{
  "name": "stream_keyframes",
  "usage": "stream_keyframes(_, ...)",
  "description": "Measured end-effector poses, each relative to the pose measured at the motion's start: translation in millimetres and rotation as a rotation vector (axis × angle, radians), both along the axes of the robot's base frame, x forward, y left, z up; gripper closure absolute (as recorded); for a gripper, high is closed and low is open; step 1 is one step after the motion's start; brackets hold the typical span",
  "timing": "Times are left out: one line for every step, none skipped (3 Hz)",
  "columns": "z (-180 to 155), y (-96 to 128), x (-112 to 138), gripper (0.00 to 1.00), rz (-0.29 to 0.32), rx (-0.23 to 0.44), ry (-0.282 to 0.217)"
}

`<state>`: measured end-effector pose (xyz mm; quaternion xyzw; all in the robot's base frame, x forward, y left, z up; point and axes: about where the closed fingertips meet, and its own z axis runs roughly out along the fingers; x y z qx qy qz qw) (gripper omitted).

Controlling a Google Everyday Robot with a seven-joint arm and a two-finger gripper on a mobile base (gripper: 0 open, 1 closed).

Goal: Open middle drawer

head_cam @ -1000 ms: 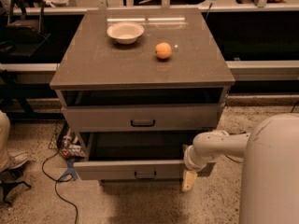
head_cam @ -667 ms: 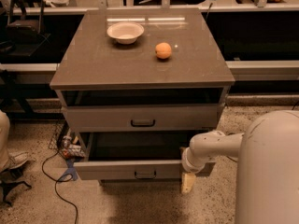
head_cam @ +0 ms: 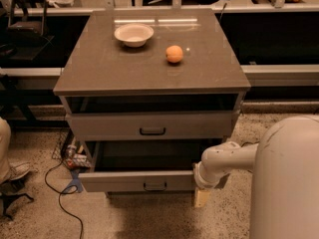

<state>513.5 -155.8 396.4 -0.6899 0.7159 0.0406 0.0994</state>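
Observation:
The middle drawer [head_cam: 134, 181] is pulled well out of the grey-brown cabinet [head_cam: 99, 73], showing a deep dark interior behind its flat front and small black handle [head_cam: 155, 186]. Above it, the top drawer [head_cam: 114, 126] stands out only slightly, with a dark gap under the cabinet top. My white arm [head_cam: 224, 161] reaches in from the right. My gripper [head_cam: 202, 196] hangs at the right end of the middle drawer's front, its yellowish tip pointing down towards the floor. No lower drawer shows.
A white bowl [head_cam: 133, 34] and an orange [head_cam: 174, 54] rest on the cabinet top. My bulky white body [head_cam: 286, 183] fills the lower right. A cable [head_cam: 62, 203] and clutter lie on the floor at left. Dark shelving runs behind the cabinet.
My arm and body have shifted very slightly to the left. The middle drawer stands out about as far as before.

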Motion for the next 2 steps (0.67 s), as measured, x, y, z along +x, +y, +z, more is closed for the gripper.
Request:
stream_keyframes(6.1, -2.3, -9.3, 0.41, -0.001, -0.008, -0.008)
stream_keyframes(6.1, -11.8, -17.7, 0.72, -0.031, -0.002, -0.012)
